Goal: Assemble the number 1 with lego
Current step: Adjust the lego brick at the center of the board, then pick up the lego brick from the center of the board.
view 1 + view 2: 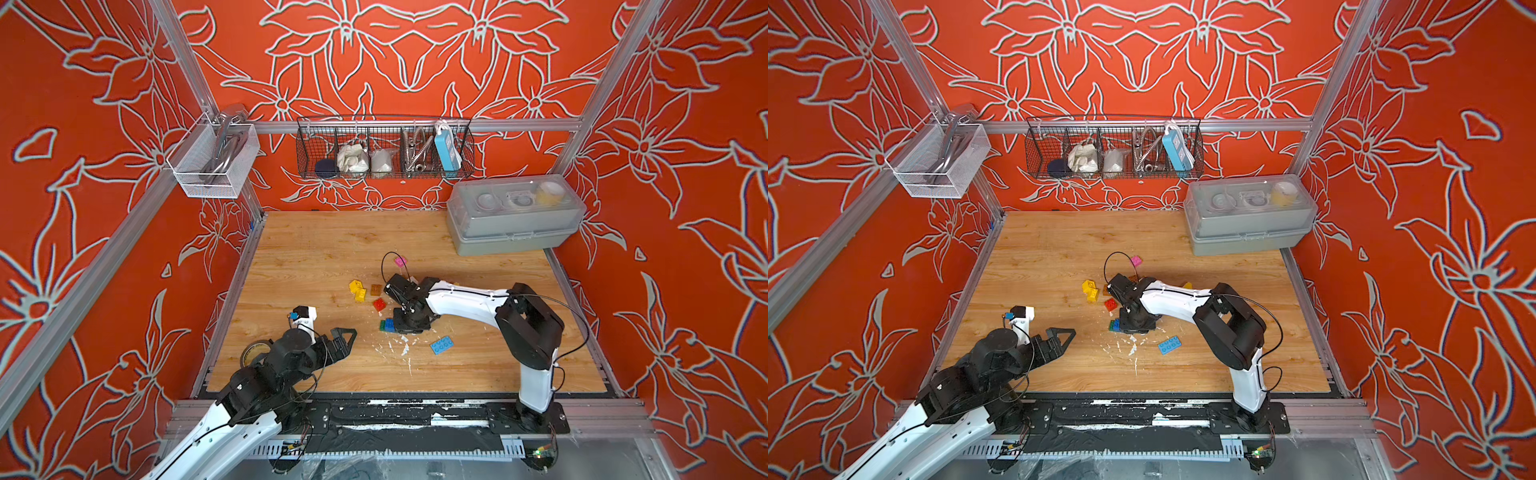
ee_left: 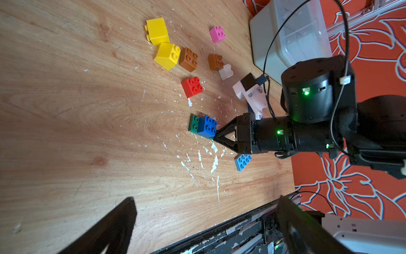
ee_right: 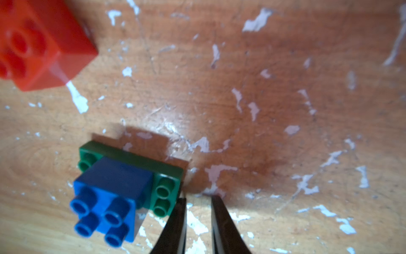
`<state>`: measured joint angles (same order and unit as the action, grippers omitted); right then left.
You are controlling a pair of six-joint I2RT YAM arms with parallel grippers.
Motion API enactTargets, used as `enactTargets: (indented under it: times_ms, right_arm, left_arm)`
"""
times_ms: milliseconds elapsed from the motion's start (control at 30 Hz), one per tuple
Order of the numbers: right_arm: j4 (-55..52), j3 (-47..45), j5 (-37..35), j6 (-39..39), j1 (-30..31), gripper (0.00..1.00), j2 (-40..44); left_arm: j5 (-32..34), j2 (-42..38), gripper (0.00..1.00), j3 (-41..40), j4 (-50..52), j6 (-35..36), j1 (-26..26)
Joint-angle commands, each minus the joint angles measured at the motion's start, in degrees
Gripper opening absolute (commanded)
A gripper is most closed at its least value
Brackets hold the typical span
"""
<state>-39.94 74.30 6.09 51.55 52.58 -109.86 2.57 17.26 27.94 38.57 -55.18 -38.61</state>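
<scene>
The number 1 is barely begun. Low in the right wrist view, a green plate lies flat on the surface with one blue brick seated on its studs. A pair of bare green studs shows at each end. Whether the brick is pressed fully home is hard to say, since the close view is soft.

The right pincer stands just beside the plate's end, its fingers drawn close together and pinching nothing. The left pincer hangs spread wide and empty at the lower left of the surface, well apart from the bricks.

Everything else is loose in the left wrist view:
- a red brick at mid-frame
- two yellow bricks above it
- two brown bricks
- a pink brick
- a whitish brick
- a light blue plate lower down

I judge the stem needs several more bricks.
</scene>
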Motion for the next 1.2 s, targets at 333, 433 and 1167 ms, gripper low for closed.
enactTargets:
  times_ms: [333, 433, 1167]
  right_arm:
    - [-17.4, 21.1, -6.8, -19.5, -1.0, 0.55, -3.0]
    - [-20.6, 29.1, -4.4, -24.2, -1.0, 0.56, -9.0]
    - [-25.0, 47.6, -0.6, -30.8, -1.1, 0.6, -26.5]
  left_arm:
    - [0.0, -0.6, 1.0, -0.8, -0.2, 0.5, 0.4]
    - [-0.1, -1.4, 1.0, -1.2, -0.8, 0.8, 0.4]
    - [-1.0, 1.1, 1.0, -0.9, -3.7, 2.7, 0.4]
